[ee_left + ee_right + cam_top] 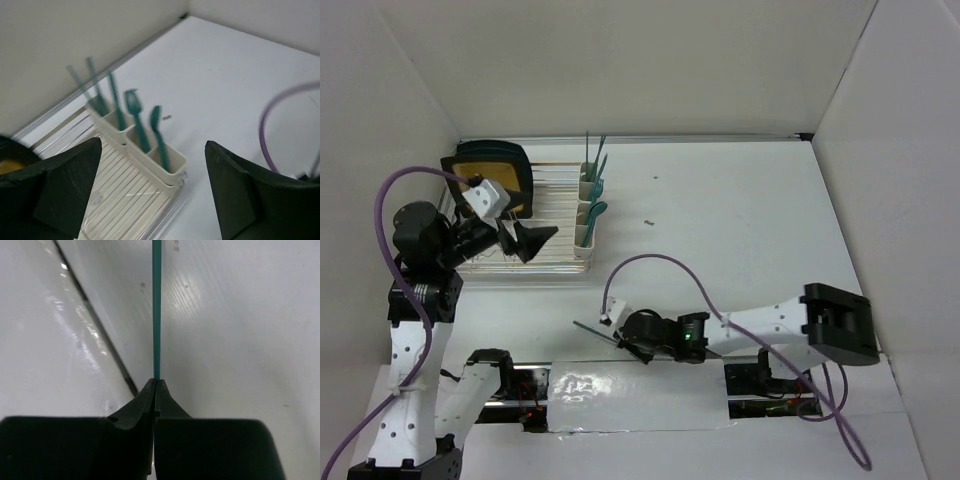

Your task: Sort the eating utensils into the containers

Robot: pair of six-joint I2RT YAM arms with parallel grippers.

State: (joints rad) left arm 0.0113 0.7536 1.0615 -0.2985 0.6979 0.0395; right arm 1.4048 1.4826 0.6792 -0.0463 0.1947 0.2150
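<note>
My right gripper (622, 340) is shut on the end of a slim teal utensil (592, 329) low over the table near its front edge. In the right wrist view the utensil (156, 305) shows edge-on and runs straight out from the closed tips (156, 382); its type is unclear. The cream-white containers (587, 215) stand at the dish rack's right end and hold several teal utensils (595, 165). In the left wrist view a fork (132, 107) and a spoon (156, 120) stand in the cups (170, 162). My left gripper (535, 238) is open and empty above the rack, left of the cups.
The wire dish rack (555, 262) sits at the far left with a tan-and-black board (500, 170) in it. A tiny dark speck (648, 222) lies right of the cups. A purple cable (660, 262) arcs over the table. White walls close in on three sides.
</note>
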